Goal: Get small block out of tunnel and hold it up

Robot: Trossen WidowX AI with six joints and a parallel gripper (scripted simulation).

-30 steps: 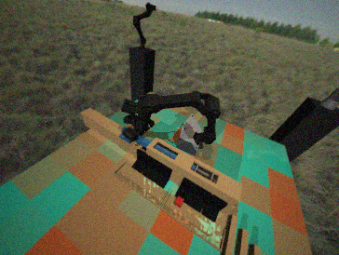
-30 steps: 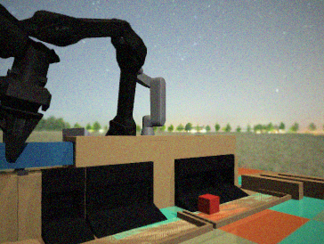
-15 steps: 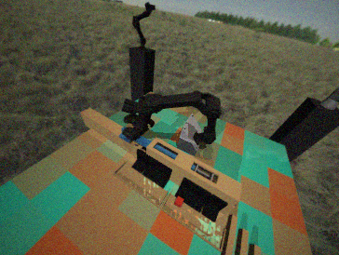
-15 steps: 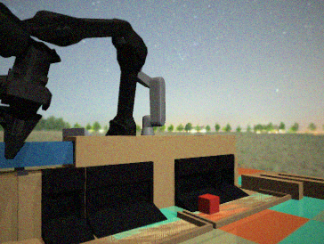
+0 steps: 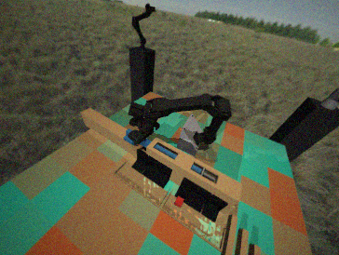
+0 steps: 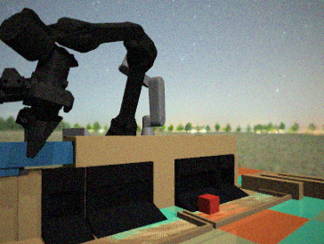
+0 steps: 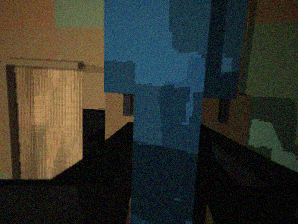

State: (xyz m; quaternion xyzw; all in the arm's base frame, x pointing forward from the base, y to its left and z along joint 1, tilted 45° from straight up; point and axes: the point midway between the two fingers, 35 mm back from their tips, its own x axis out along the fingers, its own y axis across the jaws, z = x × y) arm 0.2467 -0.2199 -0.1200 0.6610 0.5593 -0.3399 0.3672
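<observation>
A red block (image 5: 179, 201) lies before the dark openings of the tan tunnel (image 5: 190, 164).

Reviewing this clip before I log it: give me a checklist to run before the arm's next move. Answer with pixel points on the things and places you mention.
1. Gripper (image 5: 135, 141) (image 6: 33, 153) (image 7: 165, 165) shut on the blue handle (image 5: 131, 137) (image 6: 55, 153) (image 7: 145, 40): ok.
2. Handle sticks out of the tan tunnel (image 5: 205, 166) (image 6: 125, 149) end: ok.
3. Red block (image 5: 179, 201) (image 6: 208, 204) out of the tunnel: ok.
4. Red block held up: not ok, it sits low in front.
5. Red block is the target: cannot tell.
</observation>
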